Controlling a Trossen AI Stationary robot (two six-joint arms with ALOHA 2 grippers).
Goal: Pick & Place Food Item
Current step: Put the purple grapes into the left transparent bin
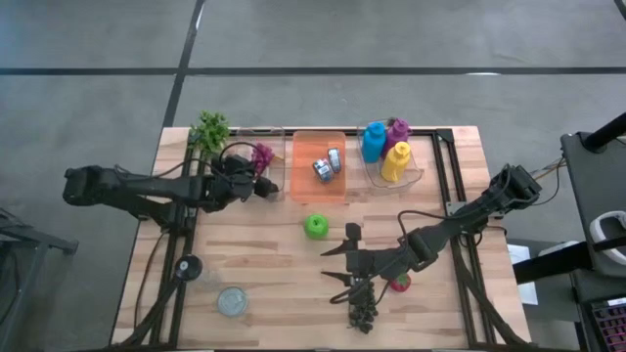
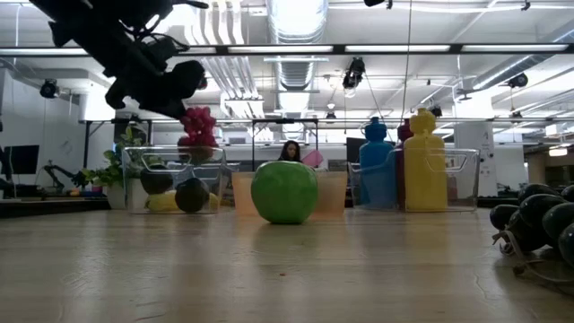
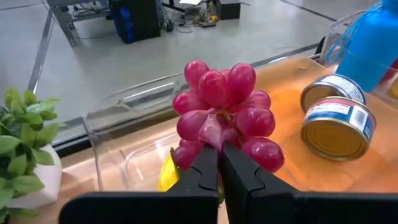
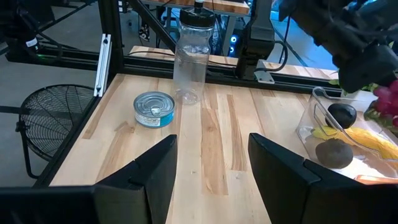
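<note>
Wooden slatted bench (image 1: 264, 254) under open lab ceiling.

Left gripper (image 3: 219, 163) is clamped on the stem of a bunch of red plastic grapes (image 3: 222, 112), held above the clear plastic bin (image 1: 256, 156) at the bench's far edge.

Right gripper (image 4: 211, 162) stands half open and empty, raised, nearer the front than the bin.

Judgement: centre the grapes over the bin's open mouth, lower past the rim, then release; dropping from height risks a bounce-out.

Count:
- orange tray (image 1: 303, 181) beside the bin: two tins (image 1: 327, 164)
- bottle bin: three bottles (image 1: 385, 150)
- one green apple (image 1: 315, 226)
- one dark grape bunch (image 1: 363, 311)
- one loose flat tin (image 1: 232, 300)
</note>
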